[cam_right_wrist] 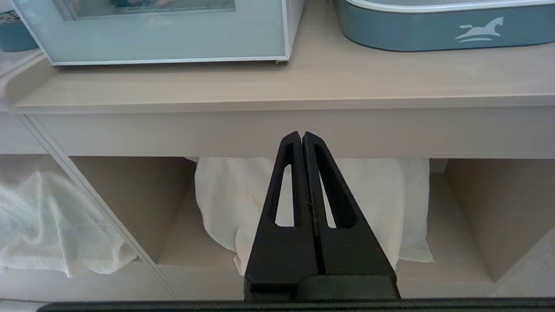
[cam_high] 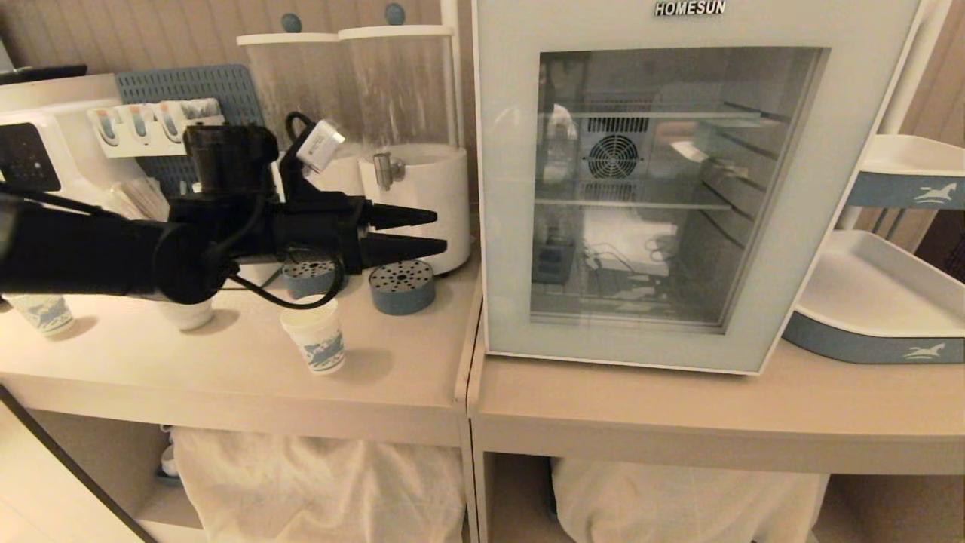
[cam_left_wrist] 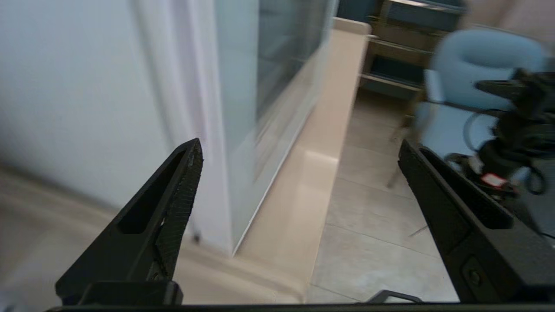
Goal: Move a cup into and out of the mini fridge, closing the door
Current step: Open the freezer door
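Head view: the left gripper [cam_high: 439,231] hangs above the table [cam_high: 392,377], aimed at the fridge [cam_high: 829,188] on the right, whose door [cam_high: 505,188] is shut. The cup [cam_high: 317,336] stands on the table's near left.
Left wrist view: fingers [cam_left_wrist: 173,203] spread, empty.
Right wrist view: right gripper [cam_right_wrist: 302,138] fingers pressed together, below the table edge.

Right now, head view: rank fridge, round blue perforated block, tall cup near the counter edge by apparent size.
1. fridge, by far the largest.
2. and 3. cup and block look alike; the cup stands nearer the camera, so no ranking.
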You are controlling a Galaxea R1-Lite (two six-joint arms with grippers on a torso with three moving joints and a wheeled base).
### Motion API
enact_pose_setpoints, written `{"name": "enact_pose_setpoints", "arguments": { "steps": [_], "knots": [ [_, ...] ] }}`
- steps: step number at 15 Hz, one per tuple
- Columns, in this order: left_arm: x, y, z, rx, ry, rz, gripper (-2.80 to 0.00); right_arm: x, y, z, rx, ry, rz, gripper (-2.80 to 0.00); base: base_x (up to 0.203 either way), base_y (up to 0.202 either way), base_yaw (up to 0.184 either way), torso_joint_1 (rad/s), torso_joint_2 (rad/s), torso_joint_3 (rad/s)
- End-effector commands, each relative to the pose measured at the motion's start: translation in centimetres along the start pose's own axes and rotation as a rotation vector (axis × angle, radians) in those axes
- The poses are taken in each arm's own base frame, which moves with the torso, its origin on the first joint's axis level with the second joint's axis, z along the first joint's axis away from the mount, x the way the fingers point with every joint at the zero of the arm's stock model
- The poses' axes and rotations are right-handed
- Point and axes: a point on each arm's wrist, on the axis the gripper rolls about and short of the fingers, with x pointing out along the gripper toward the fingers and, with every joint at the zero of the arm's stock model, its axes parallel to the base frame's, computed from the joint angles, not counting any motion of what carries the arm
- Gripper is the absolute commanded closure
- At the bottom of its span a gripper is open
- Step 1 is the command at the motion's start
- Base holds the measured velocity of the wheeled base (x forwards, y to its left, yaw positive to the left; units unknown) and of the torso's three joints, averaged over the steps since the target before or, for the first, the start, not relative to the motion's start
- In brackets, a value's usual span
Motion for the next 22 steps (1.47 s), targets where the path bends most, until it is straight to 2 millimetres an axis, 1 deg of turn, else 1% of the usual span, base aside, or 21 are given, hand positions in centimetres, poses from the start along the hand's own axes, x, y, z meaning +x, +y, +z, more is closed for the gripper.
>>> {"name": "enact_pose_setpoints", "arguments": {
  "steps": [1, 2, 3, 5, 6, 7, 12, 18, 22],
  "knots": [
    [2.5, 1.5, -1.1, -0.023, 0.013, -0.052, -2.8, 0.0, 0.0, 0.0, 0.0, 0.001, 0.0, 0.0, 0.0, 0.0, 0.0, 0.0, 0.0, 0.0],
    [3.4, 2.0, -1.6, -0.036, 0.02, -0.072, -2.8, 0.0, 0.0, 0.0, -0.001, 0.001, 0.002, 0.0, 0.0, 0.0, 0.0, 0.0, 0.0, 0.0],
    [3.9, 2.3, -2.0, -0.045, 0.025, -0.083, -2.8, 0.0, 0.0, 0.0, 0.0, 0.001, 0.0, 0.0, 0.0, 0.0, 0.0, 0.0, 0.0, 0.0],
    [4.1, 2.8, -2.2, -0.039, 0.025, -0.083, -2.8, 0.0, 0.0, 0.0, 0.0, 0.001, 0.002, 0.0, 0.0, 0.0, 0.0, 0.0, 0.0, 0.0],
    [4.1, 3.3, -2.1, -0.026, 0.02, -0.075, -2.8, 0.0, 0.0, 0.0, 0.0, 0.002, 0.001, 0.0, 0.0, 0.0, 0.0, 0.0, 0.0, 0.0],
    [3.7, 3.9, -2.1, -0.028, 0.021, -0.06, -2.8, 0.0, 0.0, 0.0, 0.0, 0.001, 0.002, 0.0, 0.0, 0.0, 0.0, 0.0, 0.0, 0.0],
    [3.8, 3.8, -1.8, -0.021, 0.017, -0.06, -2.8, 0.0, 0.0, 0.0, 0.0, 0.001, 0.002, 0.0, 0.0, 0.0, 0.0, 0.0, 0.0, 0.0],
    [5.0, 3.4, -1.0, -0.031, 0.013, -0.091, -2.8, 0.0, 0.0, 0.0, 0.0, 0.001, 0.002, 0.0, 0.0, 0.0, 0.0, 0.0, 0.0, 0.0],
    [5.9, 3.2, -1.1, -0.043, 0.015, -0.106, -2.8, 0.0, 0.0, 0.0, 0.0, 0.001, 0.002, 0.0, 0.0, 0.0, 0.0, 0.0, 0.0, 0.0]
  ]
}}
